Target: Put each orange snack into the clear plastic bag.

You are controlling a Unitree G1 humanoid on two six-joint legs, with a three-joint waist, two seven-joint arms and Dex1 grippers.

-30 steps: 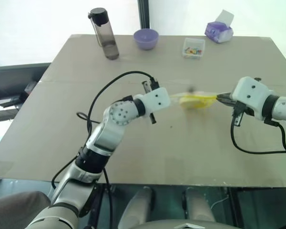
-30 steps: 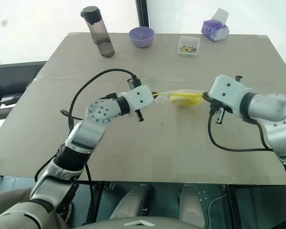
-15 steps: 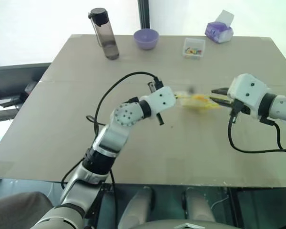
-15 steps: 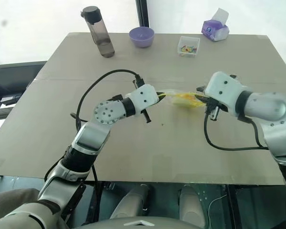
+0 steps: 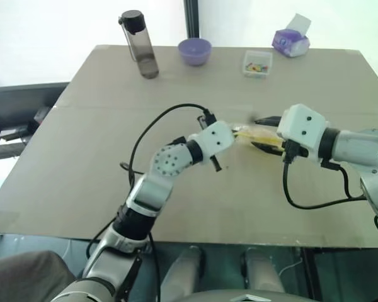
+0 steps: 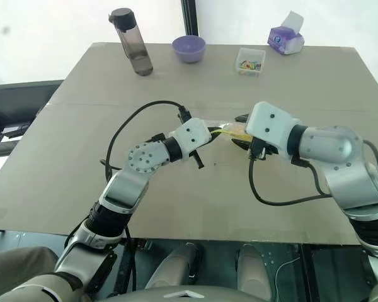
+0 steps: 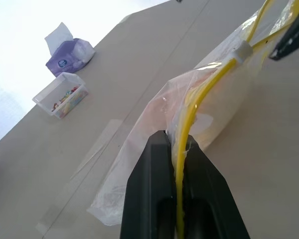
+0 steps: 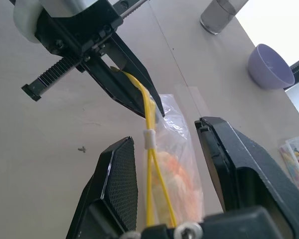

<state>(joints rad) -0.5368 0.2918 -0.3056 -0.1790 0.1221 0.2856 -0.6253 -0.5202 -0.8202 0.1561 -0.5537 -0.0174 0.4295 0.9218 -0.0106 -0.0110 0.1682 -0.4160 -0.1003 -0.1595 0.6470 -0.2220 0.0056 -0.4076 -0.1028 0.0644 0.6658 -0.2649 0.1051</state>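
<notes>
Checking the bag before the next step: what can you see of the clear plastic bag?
The clear plastic bag is thin, floppy and see-through, with a yellow zip strip carrying a small white slider. The left end effector is shut on that strip at one end. The right end effector stands open around the bag. An orange snack shows inside. It hangs over the table.

The left gripper (image 7: 181, 149) has its jaws pinched shut on the yellow strip of the clear plastic bag (image 7: 199, 114), which trails away over the tan worktop (image 7: 89, 124). Far beyond sit a small clear box of coloured bits (image 7: 62, 94) and a purple tissue pack (image 7: 70, 50) just beside it.
</notes>
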